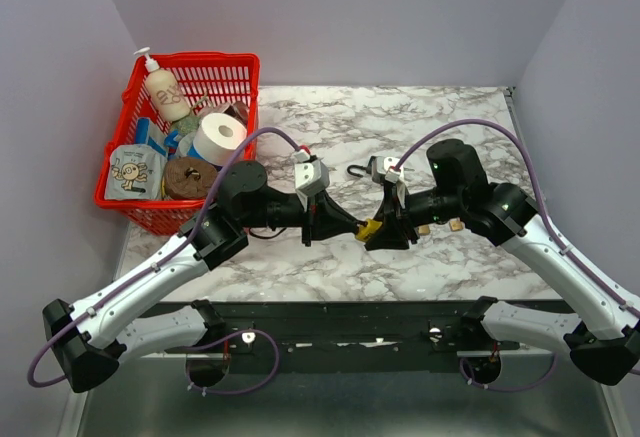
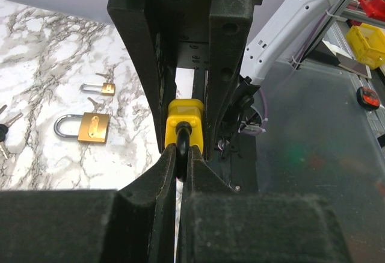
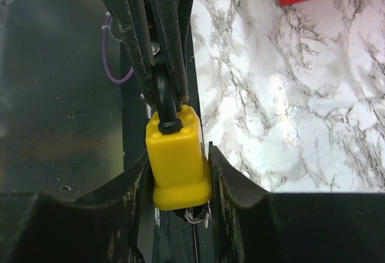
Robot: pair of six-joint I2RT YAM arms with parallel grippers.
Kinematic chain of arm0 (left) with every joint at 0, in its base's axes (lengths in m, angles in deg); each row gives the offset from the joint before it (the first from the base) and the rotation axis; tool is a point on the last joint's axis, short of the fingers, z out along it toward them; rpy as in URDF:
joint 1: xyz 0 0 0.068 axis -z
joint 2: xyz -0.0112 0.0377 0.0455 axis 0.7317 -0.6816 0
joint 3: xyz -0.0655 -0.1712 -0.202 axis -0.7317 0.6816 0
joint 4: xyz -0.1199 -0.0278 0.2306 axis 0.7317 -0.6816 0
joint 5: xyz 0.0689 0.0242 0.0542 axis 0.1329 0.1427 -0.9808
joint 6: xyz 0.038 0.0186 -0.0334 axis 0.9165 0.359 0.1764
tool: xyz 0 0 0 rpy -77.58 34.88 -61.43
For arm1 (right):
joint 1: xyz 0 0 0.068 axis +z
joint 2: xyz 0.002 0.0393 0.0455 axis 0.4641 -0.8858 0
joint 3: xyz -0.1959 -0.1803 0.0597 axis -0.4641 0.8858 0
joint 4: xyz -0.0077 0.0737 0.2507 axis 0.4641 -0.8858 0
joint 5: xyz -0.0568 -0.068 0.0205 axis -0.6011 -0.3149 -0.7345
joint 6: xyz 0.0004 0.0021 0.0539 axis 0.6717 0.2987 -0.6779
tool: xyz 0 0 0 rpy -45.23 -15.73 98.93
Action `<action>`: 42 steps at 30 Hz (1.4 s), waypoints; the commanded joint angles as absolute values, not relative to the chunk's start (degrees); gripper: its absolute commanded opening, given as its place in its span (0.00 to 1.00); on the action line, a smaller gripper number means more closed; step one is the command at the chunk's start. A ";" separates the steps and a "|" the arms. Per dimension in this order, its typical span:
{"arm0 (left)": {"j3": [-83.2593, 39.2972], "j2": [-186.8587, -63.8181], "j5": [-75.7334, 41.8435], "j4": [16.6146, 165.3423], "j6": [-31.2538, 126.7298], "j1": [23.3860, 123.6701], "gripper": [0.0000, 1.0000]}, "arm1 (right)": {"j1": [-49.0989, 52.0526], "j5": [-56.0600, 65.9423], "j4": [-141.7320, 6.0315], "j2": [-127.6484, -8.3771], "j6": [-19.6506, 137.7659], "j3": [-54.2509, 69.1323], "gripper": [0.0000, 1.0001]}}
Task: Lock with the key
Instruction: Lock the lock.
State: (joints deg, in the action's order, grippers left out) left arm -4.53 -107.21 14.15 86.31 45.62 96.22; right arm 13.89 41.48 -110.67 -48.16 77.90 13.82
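A yellow padlock (image 1: 368,228) with a black shackle (image 3: 161,94) hangs in the air between my two grippers, above the table's near edge. My left gripper (image 1: 352,225) is shut on the shackle; in the left wrist view (image 2: 179,154) its fingers pinch the black loop just in front of the yellow body (image 2: 185,118). My right gripper (image 1: 386,232) is shut on the yellow body (image 3: 177,157), with a finger on each side (image 3: 179,154). A dark piece with a wire ring (image 3: 195,216) sticks out under the body; I cannot tell if it is the key.
Two brass padlocks (image 2: 93,126) (image 2: 107,88) and loose keys (image 2: 6,124) lie on the marble table behind the right arm. A black key bunch (image 1: 360,169) lies mid-table. A red basket (image 1: 130,202) of household items stands at the back left.
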 commanded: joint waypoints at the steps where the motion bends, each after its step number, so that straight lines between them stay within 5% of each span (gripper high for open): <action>1: -3.24 -110.93 17.24 80.53 45.69 98.10 0.00 | 14.89 45.29 -89.93 -47.49 78.00 11.69 0.01; 20: -11.95 -112.33 23.40 83.85 39.82 83.94 0.00 | 9.18 46.34 -92.65 -49.24 72.03 16.72 0.01; 25: -12.92 -112.51 25.24 85.10 38.22 82.28 0.00 | 6.81 47.48 -98.37 -52.32 71.41 13.99 0.43; 29: -13.18 -112.34 26.82 85.01 37.26 80.26 0.00 | 4.43 47.05 -98.37 -50.92 71.67 14.87 0.61; 36: -12.30 -111.28 28.93 86.23 35.42 78.49 0.00 | 2.67 45.55 -99.25 -48.98 72.20 15.31 0.70; 42: -10.81 -110.66 31.39 93.08 28.22 77.70 0.00 | 2.58 44.85 -97.76 -47.67 74.66 16.10 0.63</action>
